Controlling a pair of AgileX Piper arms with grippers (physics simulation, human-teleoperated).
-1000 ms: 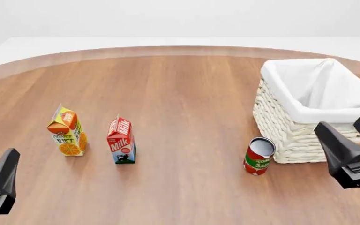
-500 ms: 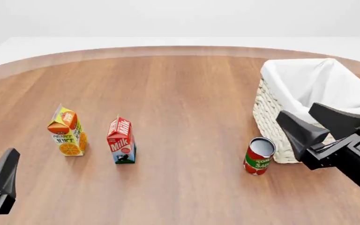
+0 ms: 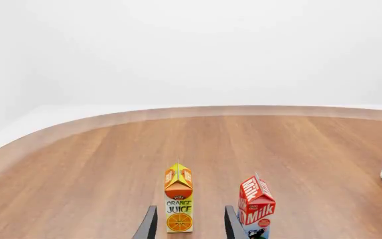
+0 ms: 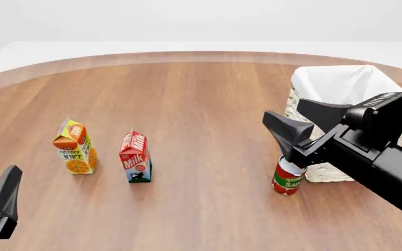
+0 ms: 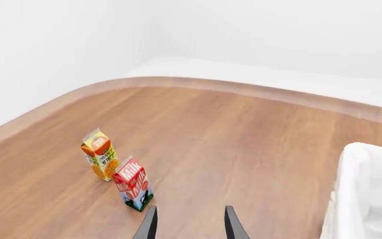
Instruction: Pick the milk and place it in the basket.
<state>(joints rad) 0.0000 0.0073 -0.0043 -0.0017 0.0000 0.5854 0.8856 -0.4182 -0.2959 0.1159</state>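
While the can [image 4: 288, 181] shows front — wrists miss it.

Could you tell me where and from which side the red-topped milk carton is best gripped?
Probably across the flat blue-green lower body of the upright red-topped milk carton, below its sloped gable. Come from its right: that side is open, while the orange juice carton stands close on its left.

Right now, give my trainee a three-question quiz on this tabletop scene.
1. True or false: the milk already sits in the basket.
2. Which stands beside the milk on the left arm's side: A) orange juice carton, B) can, C) basket?
3. Fill in: the right end effector hangs open, holding ____.

Key: 1 false; 2 A; 3 nothing.
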